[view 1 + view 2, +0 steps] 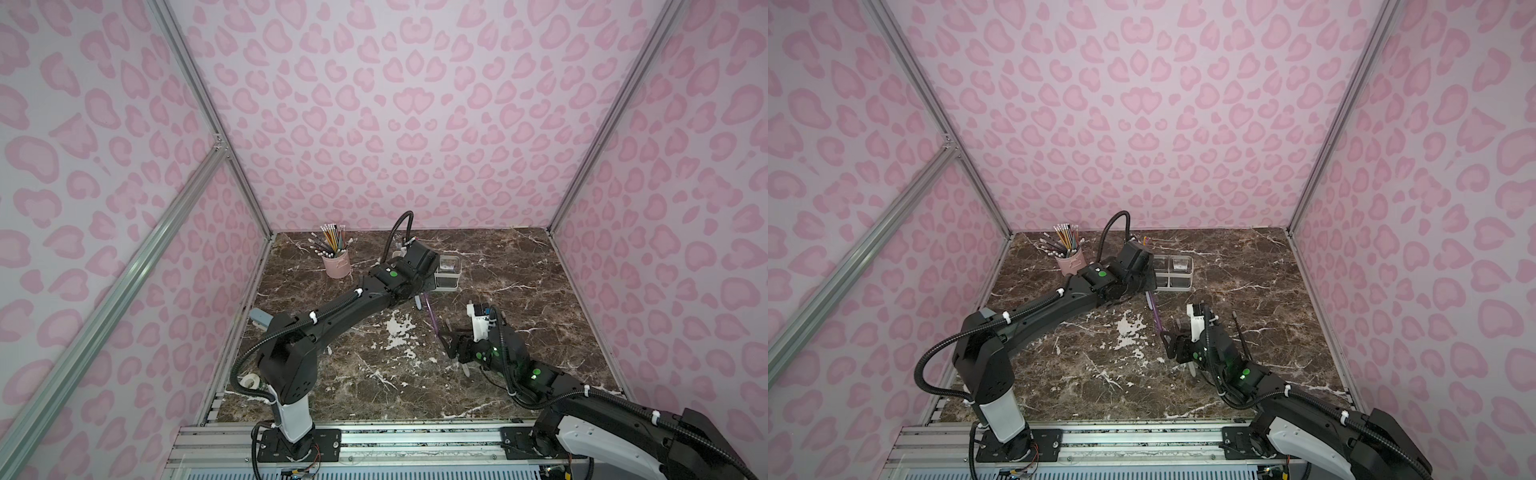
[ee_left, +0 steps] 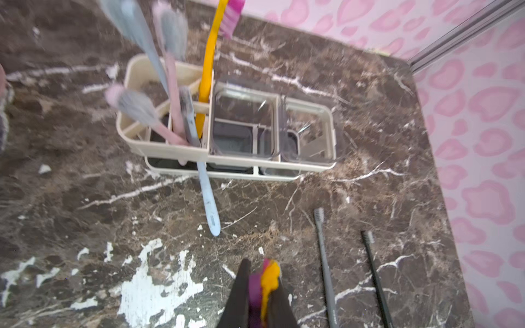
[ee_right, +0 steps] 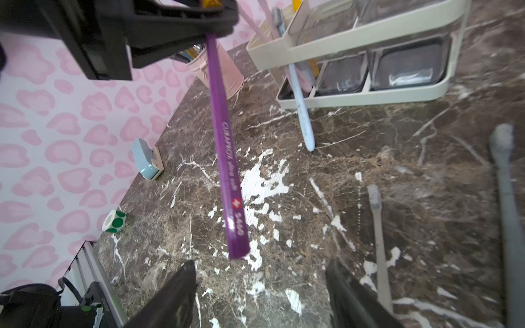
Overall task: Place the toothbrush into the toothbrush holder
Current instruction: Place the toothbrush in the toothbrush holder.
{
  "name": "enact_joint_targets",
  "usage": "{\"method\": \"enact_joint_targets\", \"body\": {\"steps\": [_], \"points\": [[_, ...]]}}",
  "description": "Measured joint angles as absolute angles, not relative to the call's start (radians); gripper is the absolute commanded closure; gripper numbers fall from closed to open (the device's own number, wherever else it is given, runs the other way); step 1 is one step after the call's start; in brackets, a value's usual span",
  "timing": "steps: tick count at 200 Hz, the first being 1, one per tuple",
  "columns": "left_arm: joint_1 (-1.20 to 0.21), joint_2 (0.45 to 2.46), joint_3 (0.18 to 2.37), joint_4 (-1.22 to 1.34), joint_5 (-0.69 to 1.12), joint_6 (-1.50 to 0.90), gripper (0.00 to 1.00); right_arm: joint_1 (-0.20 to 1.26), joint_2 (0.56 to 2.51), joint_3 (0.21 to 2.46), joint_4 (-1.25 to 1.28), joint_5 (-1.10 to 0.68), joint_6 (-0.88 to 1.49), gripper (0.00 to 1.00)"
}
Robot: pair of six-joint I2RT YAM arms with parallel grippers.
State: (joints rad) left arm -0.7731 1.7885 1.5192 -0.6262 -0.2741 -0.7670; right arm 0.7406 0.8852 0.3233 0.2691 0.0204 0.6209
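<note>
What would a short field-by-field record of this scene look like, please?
left gripper: shut on purple toothbrush near its head, handle angled down
right gripper: open, near the handle's free end
toothbrush holder: upright on table, several brushes in its slot section
loose items: two dark toothbrushes lying flat on table
task status: purple toothbrush not yet in holder

I look into a booth whose walls (image 1: 415, 104) on three sides carry pale pink paper with darker pink leopard-like blotches, joined at the corners by silver aluminium posts (image 1: 196, 83). The tabletop (image 1: 519, 270) is dark brown marble print, veined white, with chipped white patches (image 1: 399, 332) near its middle; the light is soft and even
</note>
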Motion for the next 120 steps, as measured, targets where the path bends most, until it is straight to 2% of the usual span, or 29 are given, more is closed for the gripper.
{"method": "enact_joint_targets", "body": {"steps": [35, 64, 120], "points": [[-0.767, 1.645, 1.422, -0.506, -0.43, -0.704, 0.98, 0.712, 0.749, 0.257, 0.269, 0.043, 0.62, 0.08], [-0.746, 1.516, 1.279, -0.323, -0.534, -0.654, 0.98, 0.694, 0.675, 0.226, 0.265, 0.054, 0.619, 0.06], [-0.601, 1.439, 1.166, -0.07, -0.547, -0.601, 0.98, 0.687, 0.665, 0.214, 0.261, 0.056, 0.612, 0.05]]}}
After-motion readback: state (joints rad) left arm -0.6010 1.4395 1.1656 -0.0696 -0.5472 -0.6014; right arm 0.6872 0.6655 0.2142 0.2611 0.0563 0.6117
